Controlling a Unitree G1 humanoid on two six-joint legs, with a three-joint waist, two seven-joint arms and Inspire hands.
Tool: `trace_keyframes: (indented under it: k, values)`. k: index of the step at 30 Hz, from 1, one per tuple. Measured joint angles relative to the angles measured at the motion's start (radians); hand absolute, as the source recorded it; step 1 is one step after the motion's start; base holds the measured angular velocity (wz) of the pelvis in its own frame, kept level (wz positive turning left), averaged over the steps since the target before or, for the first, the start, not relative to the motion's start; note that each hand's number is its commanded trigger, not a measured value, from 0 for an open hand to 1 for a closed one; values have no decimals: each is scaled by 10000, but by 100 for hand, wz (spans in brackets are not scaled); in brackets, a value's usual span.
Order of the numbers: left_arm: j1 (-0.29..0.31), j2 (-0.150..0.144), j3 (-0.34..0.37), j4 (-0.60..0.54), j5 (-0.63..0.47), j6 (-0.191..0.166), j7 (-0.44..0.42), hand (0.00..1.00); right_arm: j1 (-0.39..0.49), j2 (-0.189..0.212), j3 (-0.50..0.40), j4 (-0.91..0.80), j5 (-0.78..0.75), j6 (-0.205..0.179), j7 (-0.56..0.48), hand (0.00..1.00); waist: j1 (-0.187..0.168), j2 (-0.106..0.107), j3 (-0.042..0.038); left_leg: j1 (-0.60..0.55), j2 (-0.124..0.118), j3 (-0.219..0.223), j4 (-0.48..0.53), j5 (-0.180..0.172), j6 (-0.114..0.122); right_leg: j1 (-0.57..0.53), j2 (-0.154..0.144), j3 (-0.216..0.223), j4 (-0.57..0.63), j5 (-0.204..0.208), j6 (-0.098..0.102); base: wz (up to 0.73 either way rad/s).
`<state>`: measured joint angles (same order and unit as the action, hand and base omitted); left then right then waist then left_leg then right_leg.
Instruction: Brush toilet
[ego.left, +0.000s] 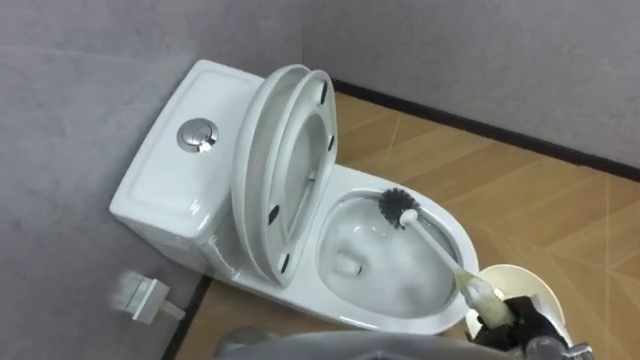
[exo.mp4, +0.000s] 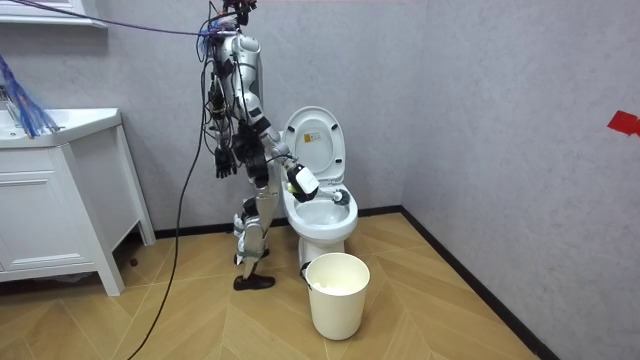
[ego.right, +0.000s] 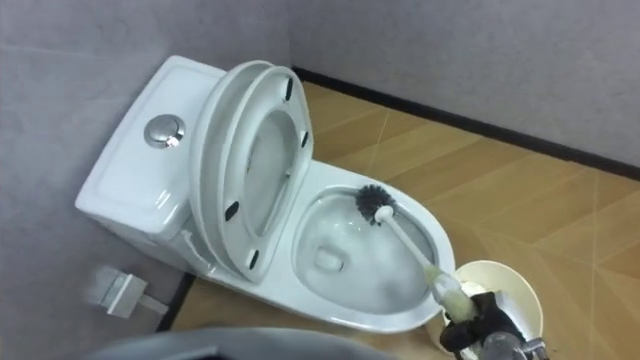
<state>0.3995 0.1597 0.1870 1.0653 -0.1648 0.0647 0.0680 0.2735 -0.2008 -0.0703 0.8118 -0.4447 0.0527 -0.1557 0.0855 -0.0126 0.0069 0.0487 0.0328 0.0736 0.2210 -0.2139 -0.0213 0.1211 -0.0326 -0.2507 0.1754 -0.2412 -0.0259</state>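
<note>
The white toilet (ego.left: 452, 228) stands against the grey wall, its lid and seat (ego.left: 268, 175) tipped up against the tank (ego.left: 165, 175). A toilet brush with a black bristle head (ego.left: 397, 206) rests inside the bowl near the far rim. Its pale handle (ego.left: 442, 256) slants down to the lower right, where my right hand (ego.left: 528, 320) is shut on its thick end. In the room view I stand at the toilet's side, the right hand (exo.mp4: 301, 181) held out over the bowl, while my left hand (exo.mp4: 225, 161) hangs at my side with relaxed fingers.
A white bucket (exo.mp4: 337, 293) stands on the wooden floor in front of the toilet, right under my right hand (ego.right: 478, 326). A small white fitting (ego.left: 140, 297) is mounted on the wall beside the toilet. A white washbasin cabinet (exo.mp4: 50, 200) stands at the room view's left.
</note>
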Motion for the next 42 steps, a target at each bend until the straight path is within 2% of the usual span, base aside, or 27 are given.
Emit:
trace_keyframes:
  k: [1,3,4,6,8,11,15,17,20,21,22,25,37,42]
  values:
    - [-10,0,45,8,1,0,-75,0,11,4,-18,0,200,-84,-84,100,-33,13,-21,19,1,68,-6,-7,13,-12,-3,72,19,6,10,-31]
    - [-15,1,278,83,4,2,-293,0,27,124,-372,177,850,-400,-445,100,-326,58,-46,209,-69,273,-88,-21,37,-39,-14,338,138,-12,43,-30]
    - [-16,1,305,97,5,2,-341,0,25,126,-435,239,975,-435,-539,100,-339,61,-45,277,-62,359,-113,-21,37,-43,-5,433,143,-10,43,-36]
    - [-21,-2,429,126,24,9,-527,0,108,127,-754,362,1315,-439,-855,100,-523,19,-81,378,-48,612,-197,-22,39,-101,2,641,162,-3,51,-32]
    - [-22,-13,446,142,36,25,-594,0,184,129,-922,361,1545,-436,-1040,100,-540,-7,-86,464,-23,857,-196,-22,39,-189,4,879,269,15,33,-42]
    - [-120,-16,439,150,220,107,-610,0,350,164,-1044,370,2106,-435,-1291,100,-674,-30,-119,651,-35,906,-247,-22,39,-131,23,1125,272,18,32,-28]
    - [-256,-17,393,148,776,216,-542,0,216,470,-1170,1153,2915,-491,-2020,100,-1063,-7,-93,814,-32,963,-236,-27,41,41,48,1304,140,23,39,-10]
    - [-408,-16,357,155,950,289,-472,0,196,526,-1167,1520,3373,-490,-2204,100,-1067,20,-88,834,0,1192,-242,-27,41,-12,82,1495,143,34,47,-19]
    - [-686,-12,362,157,1051,367,-272,0,208,540,-1168,1865,4015,-412,-2354,100,-1074,73,-85,841,23,1223,-259,-27,41,-98,125,1696,165,92,41,-22]
    - [-812,-9,359,155,1096,366,-215,0,210,545,-1168,1972,4223,-402,-2416,16,-1091,87,-86,837,45,1294,-296,-27,41,-156,154,1739,174,124,35,-20]
    - [-873,-11,354,153,1103,360,-177,0,208,548,-1169,2011,4346,-394,-2449,0,-1090,94,-86,840,63,1360,-328,-27,41,-187,163,1783,175,141,33,-21]
    - [-1037,-12,353,151,1120,337,-57,0,199,559,-1173,2154,4709,-384,-2564,0,-1127,100,-87,845,88,1443,-353,-27,41,-264,211,1955,155,207,27,-18]
    - [-971,-9,139,157,1411,360,41,0,-24,759,-1165,2357,5278,-295,-2547,0,-1150,93,-82,832,73,1393,-353,-46,58,-364,202,1947,281,229,49,0]
    - [-945,-9,139,151,2178,374,72,0,-99,759,-1169,2451,5269,-305,-2445,0,-1166,96,-82,829,78,1191,-419,-75,80,-354,219,1896,290,245,71,7]
